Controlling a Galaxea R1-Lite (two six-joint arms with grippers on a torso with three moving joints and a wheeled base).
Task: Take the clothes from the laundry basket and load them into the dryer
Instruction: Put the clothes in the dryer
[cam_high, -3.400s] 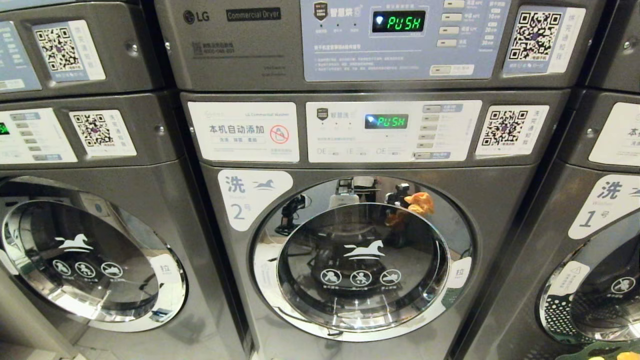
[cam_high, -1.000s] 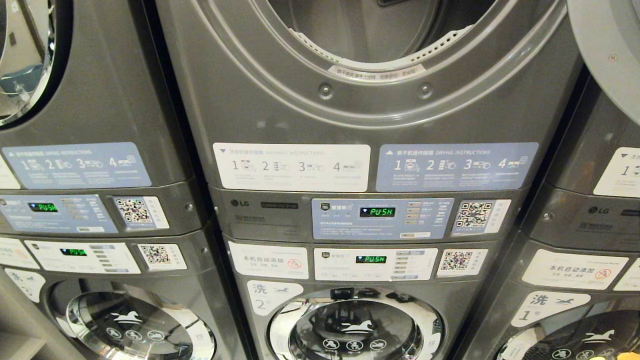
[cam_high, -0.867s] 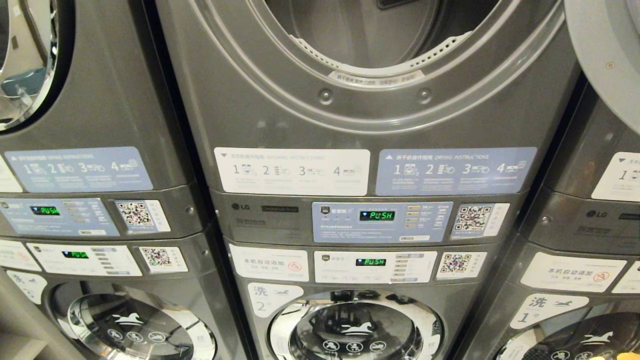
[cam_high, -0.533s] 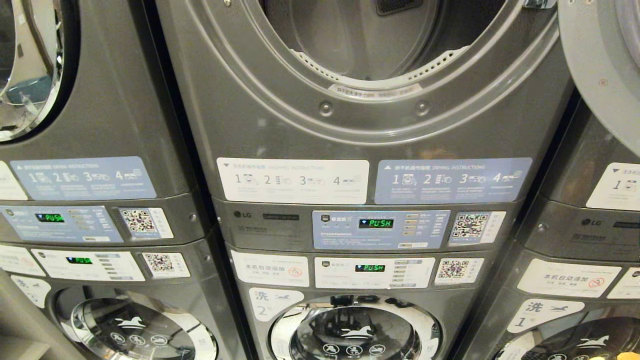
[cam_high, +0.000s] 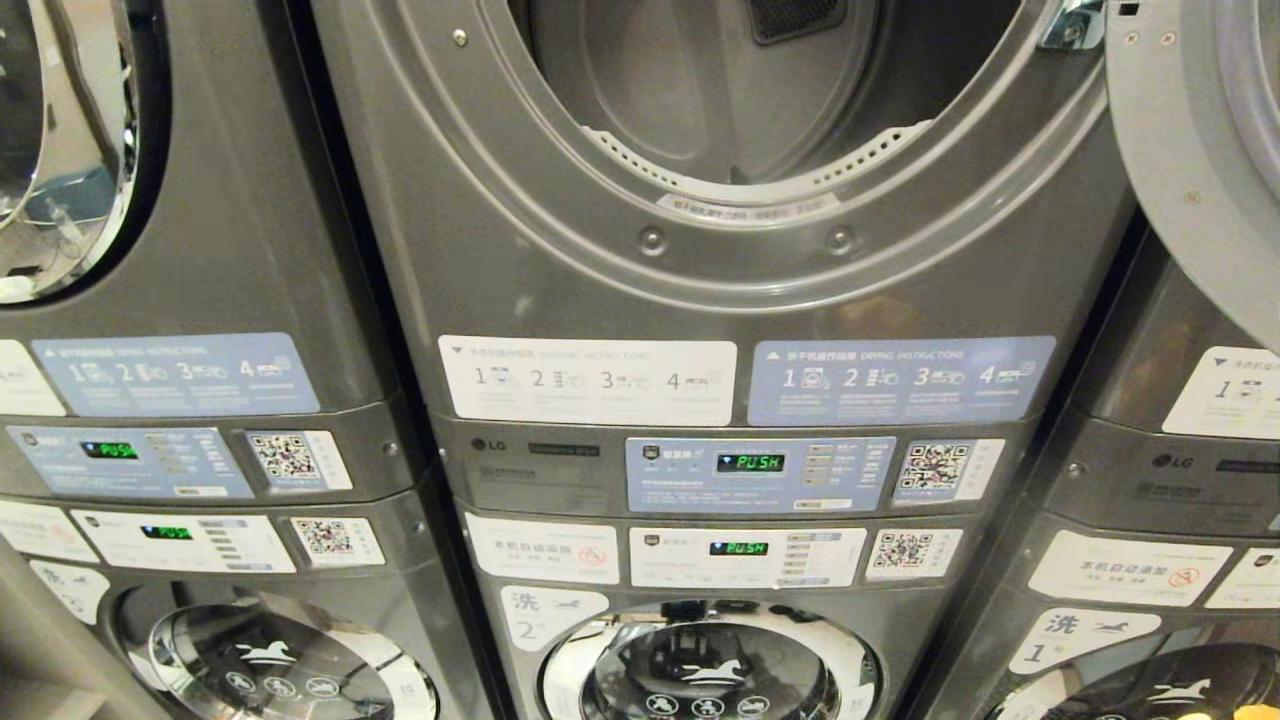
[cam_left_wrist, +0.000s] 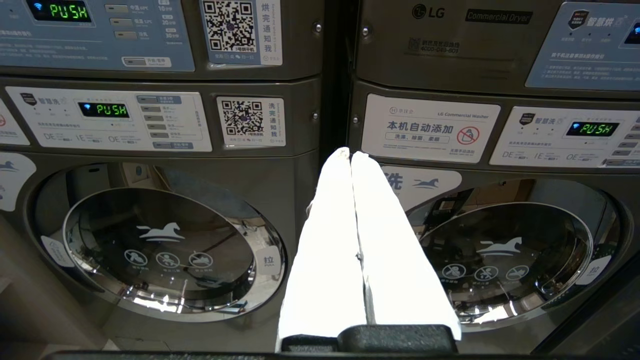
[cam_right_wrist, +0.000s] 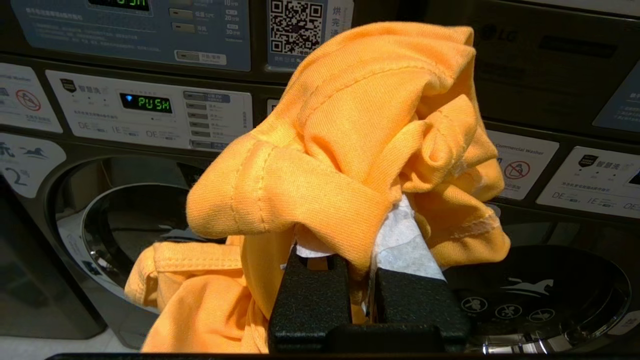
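Stacked machines fill the view; right pincer (cam_right_wrist: 367, 280) is clamped on the orange garment (cam_right_wrist: 350, 150), below the open dryer (cam_high: 740, 120); left pincer (cam_left_wrist: 352, 160) is together, empty.

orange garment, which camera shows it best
The right wrist view: the orange garment fills the frame, bunched and clamped in the shut right tool. The head view and the left wrist view show none of it, only the machines.
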